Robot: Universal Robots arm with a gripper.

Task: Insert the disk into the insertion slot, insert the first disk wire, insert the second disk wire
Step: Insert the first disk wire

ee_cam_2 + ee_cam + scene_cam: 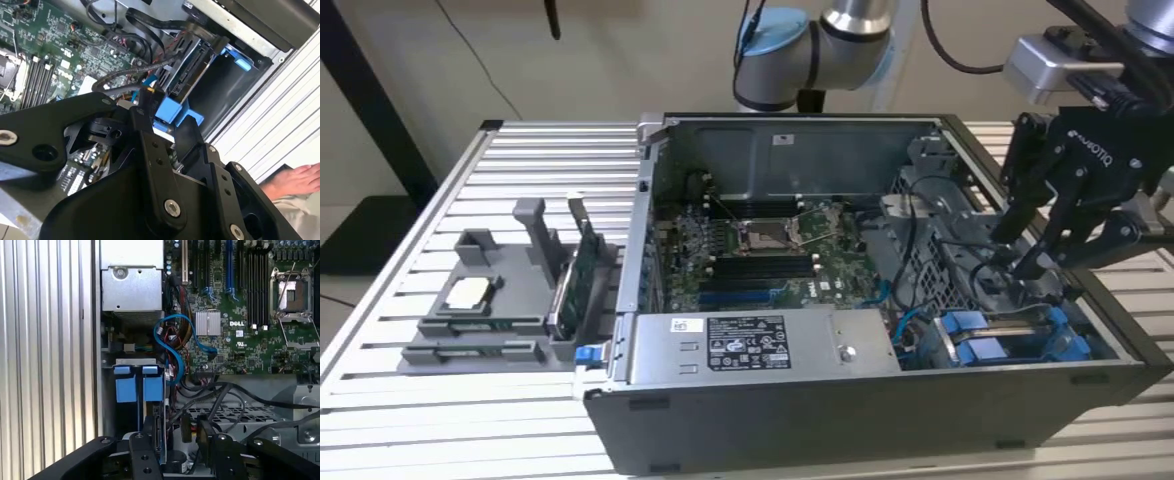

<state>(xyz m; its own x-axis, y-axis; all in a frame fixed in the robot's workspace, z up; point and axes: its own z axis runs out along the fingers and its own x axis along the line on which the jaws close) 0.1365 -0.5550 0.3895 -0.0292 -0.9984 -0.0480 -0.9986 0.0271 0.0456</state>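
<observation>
The disk (187,70) stands edge-on in its blue carrier, reaching down into the insertion slot (227,85) at the open case's corner on the exterior view's right. My black gripper (1030,262) hangs over that bay. In the second wrist view the carrier's blue end sits between its fingers (145,125), and the gripper (167,127) looks shut on it. The disk's thin edge (161,430) runs away from the gripper (175,440) toward the slot's two blue clips (125,387). Black wires (125,75) and a blue wire (167,340) lie loose beside the bay.
A grey labelled power-supply box (747,340) and the green motherboard (747,240) lie inside the case. A perforated metal cage (240,415) borders the bay. A grey holder (487,300) with a green card (574,270) stands on the slatted table (400,400). A person's hand (295,180) rests nearby.
</observation>
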